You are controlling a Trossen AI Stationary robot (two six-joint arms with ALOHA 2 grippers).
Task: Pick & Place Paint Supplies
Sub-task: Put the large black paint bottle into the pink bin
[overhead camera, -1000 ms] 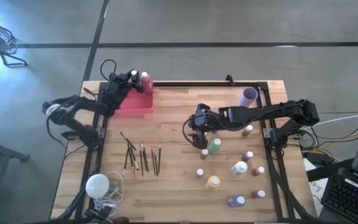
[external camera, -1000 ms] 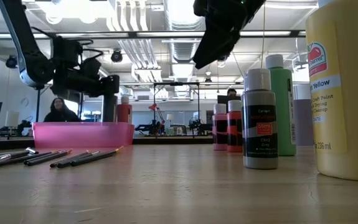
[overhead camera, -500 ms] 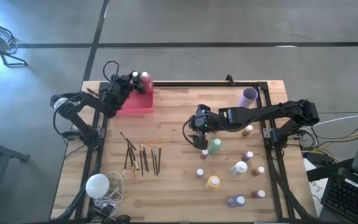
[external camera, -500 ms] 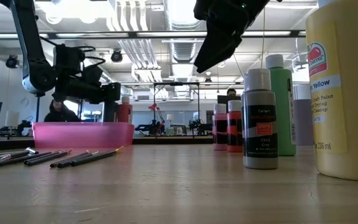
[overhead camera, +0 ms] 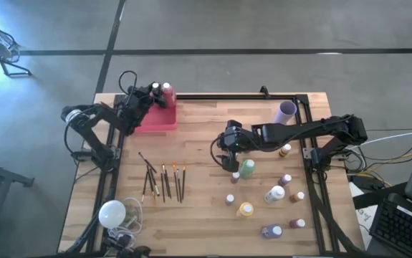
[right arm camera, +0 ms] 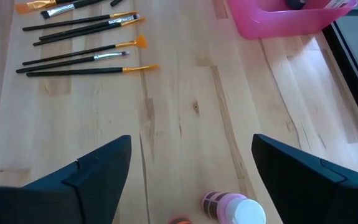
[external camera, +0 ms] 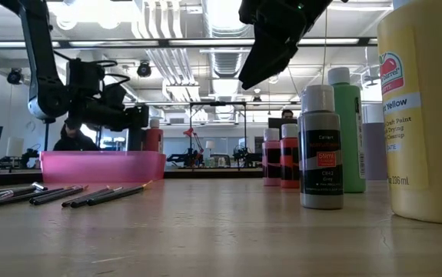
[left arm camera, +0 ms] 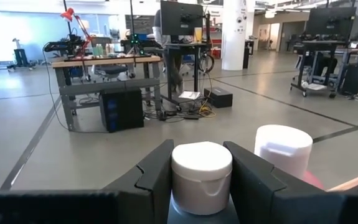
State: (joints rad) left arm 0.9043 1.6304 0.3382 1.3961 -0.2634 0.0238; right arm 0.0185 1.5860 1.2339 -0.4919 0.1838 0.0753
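My left gripper (overhead camera: 155, 92) reaches over the far end of the pink bin (overhead camera: 155, 120), shut on a white-capped paint bottle (left arm camera: 202, 177). Just beyond it, a red bottle with a white cap (left arm camera: 283, 149) stands in the bin. My right gripper (overhead camera: 221, 150) hangs open above the middle of the table. A small pink bottle (right arm camera: 235, 208) stands on the wood below and between its fingers, untouched. Several dark paintbrushes (overhead camera: 163, 180) lie flat on the table toward the near left. More paint bottles, among them a green one (overhead camera: 247, 168) and a yellow one (overhead camera: 246, 209), stand at the near right. My left gripper pinches the bottle between its two fingers, one on each side at the cap and neck (left arm camera: 202, 199). The fingers lie about level, coming from the table's left. The bottle stands upright in the hold. The pink bin's wall (external camera: 101, 165) hides its bottom.
A purple cup (overhead camera: 287, 110) stands at the far right corner. A white bulb with its cord (overhead camera: 112, 213) lies at the near left corner. A black frame rail (overhead camera: 234, 96) runs along the table's far edge and sides. Bare wood lies between the brushes and the bottles.
My left gripper has sunk a little over the pink bin, still shut on the upright bottle.
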